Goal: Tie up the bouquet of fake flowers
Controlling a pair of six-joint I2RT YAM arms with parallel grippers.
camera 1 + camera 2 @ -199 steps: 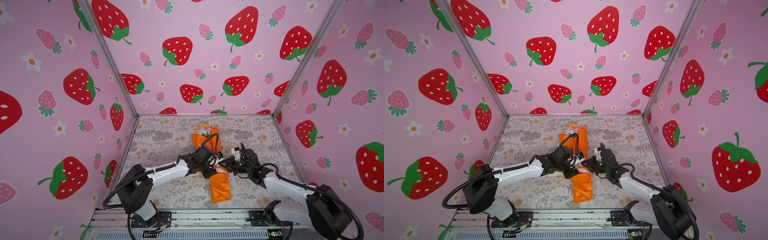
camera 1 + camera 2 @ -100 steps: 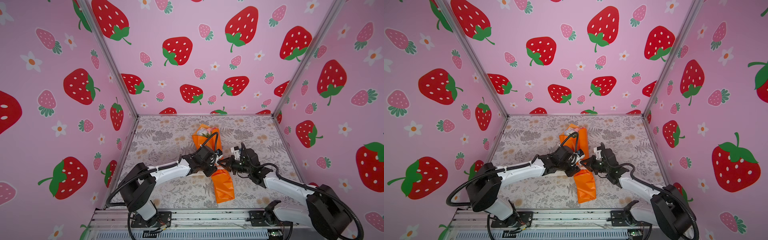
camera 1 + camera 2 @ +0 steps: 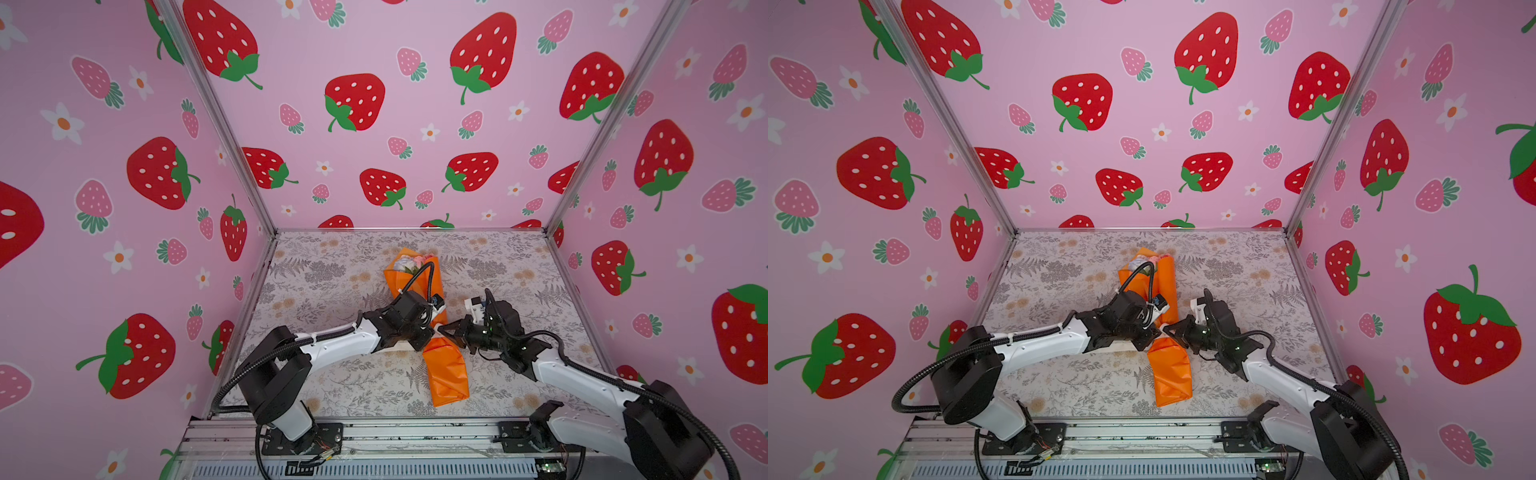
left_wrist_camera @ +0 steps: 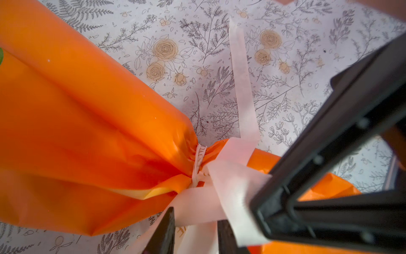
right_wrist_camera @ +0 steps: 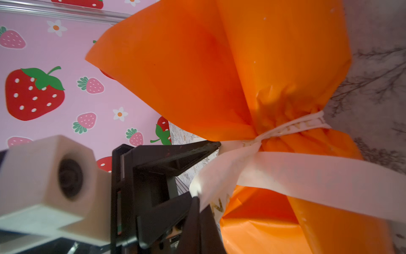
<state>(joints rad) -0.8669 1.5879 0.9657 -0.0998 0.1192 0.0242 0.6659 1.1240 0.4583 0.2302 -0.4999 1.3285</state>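
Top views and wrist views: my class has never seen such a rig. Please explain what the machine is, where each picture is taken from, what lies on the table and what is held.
This is a two-armed robot: a left arm and a right arm, each ending in a two-fingered gripper. Both top views look down from one camera head; each wrist view comes from a camera on an arm. On the floral table lies the bouquet of fake flowers in orange paper, a cream ribbon cinched round its waist. The right gripper is shut on a ribbon strand; the left gripper has its jaws apart with ribbon between them.
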